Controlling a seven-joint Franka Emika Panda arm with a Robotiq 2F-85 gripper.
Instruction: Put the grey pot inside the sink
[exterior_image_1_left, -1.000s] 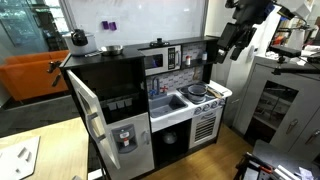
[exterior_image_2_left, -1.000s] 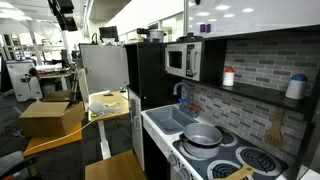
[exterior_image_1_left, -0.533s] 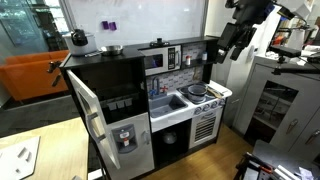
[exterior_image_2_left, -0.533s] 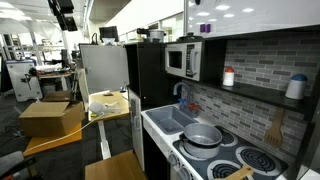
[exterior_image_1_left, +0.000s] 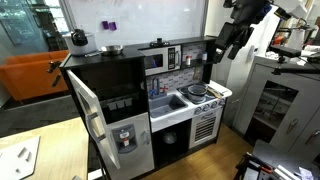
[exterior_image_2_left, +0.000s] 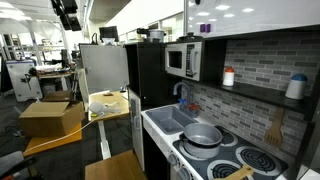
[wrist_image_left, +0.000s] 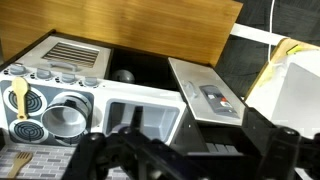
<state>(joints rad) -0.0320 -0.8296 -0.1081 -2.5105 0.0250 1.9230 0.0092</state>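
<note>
The grey pot (exterior_image_2_left: 203, 134) is a shallow, round metal pan with a dull silver wall and a brighter, shiny inside. It stands upright with its mouth facing up on a burner of the toy stove (exterior_image_2_left: 246, 160), on the side nearest the sink (exterior_image_2_left: 172, 119). It is just beside the basin, not in it. From above in the wrist view the pot (wrist_image_left: 65, 117) reads as a plain circle, so no long axis shows, and no handle can be made out in any view. The pot (exterior_image_1_left: 197, 92) looks small and low in an exterior view, beside the sink (exterior_image_1_left: 172, 102).

Stove and sink share the white tabletop (exterior_image_2_left: 153, 124) of the play kitchen.

The pincer (exterior_image_1_left: 229, 50) hangs high above the stove end of the kitchen, well apart from the pot. In the wrist view the pincer (wrist_image_left: 185, 152) is dark and blurred, its fingers (wrist_image_left: 92, 148) spread wide with nothing between them.
</note>
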